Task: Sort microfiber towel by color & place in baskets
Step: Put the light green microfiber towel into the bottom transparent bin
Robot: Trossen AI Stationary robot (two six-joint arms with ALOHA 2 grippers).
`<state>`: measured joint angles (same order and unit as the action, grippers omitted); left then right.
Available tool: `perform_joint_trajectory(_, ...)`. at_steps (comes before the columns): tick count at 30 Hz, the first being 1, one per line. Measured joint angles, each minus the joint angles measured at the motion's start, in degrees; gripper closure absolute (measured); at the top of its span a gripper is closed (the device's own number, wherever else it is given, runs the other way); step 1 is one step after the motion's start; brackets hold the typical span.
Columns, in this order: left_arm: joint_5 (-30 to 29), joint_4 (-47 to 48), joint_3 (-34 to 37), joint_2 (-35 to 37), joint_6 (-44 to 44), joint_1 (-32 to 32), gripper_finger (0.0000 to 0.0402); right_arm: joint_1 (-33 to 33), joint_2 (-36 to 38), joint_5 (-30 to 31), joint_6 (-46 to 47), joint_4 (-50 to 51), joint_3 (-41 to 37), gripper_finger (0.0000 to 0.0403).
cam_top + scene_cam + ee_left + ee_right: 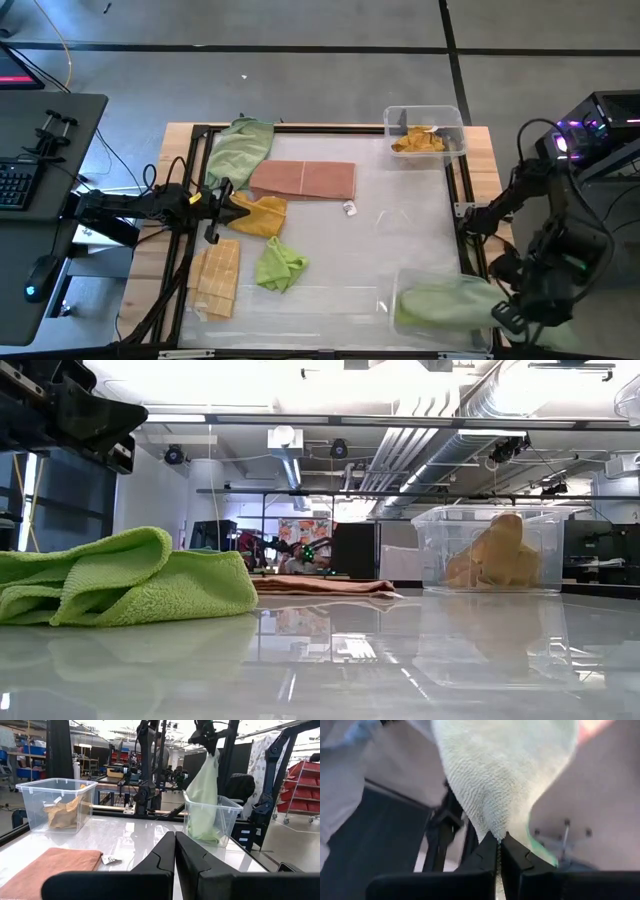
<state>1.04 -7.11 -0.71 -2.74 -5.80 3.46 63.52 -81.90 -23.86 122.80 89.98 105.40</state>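
The risk here was a snag: the pale green microfiber towel [204, 795] hung long from the right gripper [498, 840], only its tail inside the clear rectangular plastic basket [212, 817] at the near right corner, so an early let-go could have draped it over the rim. That gripper was clamped on the towel's upper edge, poised high above the basket. The left gripper [175, 845] waited well above the table's left side, fingers pressed together (holding nothing). 2 green towels remained unsorted.
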Motion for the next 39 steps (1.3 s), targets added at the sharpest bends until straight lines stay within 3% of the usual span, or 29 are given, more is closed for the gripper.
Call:
perform_joint_trajectory(6,0.0,0.0,0.0,0.0,0.0,0.0,0.0401,-7.9,-1.5,5.5,-20.2,-3.7,-8.4,0.0402)
perform_joint_trajectory(11,0.0,0.0,0.0,0.0,0.0,0.0,0.0401,-14.0,-3.1,8.0,-36.2,-14.3,-17.4,0.0397)
perform_joint_trajectory(19,0.0,0.0,0.0,0.0,0.0,0.0,0.0401,-18.5,-5.0,19.3,-46.6,-31.5,-30.6,0.0329)
perform_joint_trajectory(23,0.0,0.0,0.0,0.0,0.0,0.0,0.0401,-20.3,-5.0,17.0,-48.3,-34.5,-32.4,0.0283)
perform_joint_trajectory(29,0.0,0.0,0.0,0.0,0.0,0.0,0.0401,-19.9,-4.9,20.6,-47.7,-32.0,-22.7,0.0265)
perform_joint_trajectory(34,0.0,0.0,0.0,0.0,0.0,0.0,0.0401,-17.4,-4.7,21.2,-35.2,-22.8,-16.2,0.0276)
perform_joint_trajectory(39,0.0,0.0,0.0,0.0,0.0,0.0,0.0401,-14.7,-4.8,23.5,-21.1,-13.9,-19.7,0.0296)
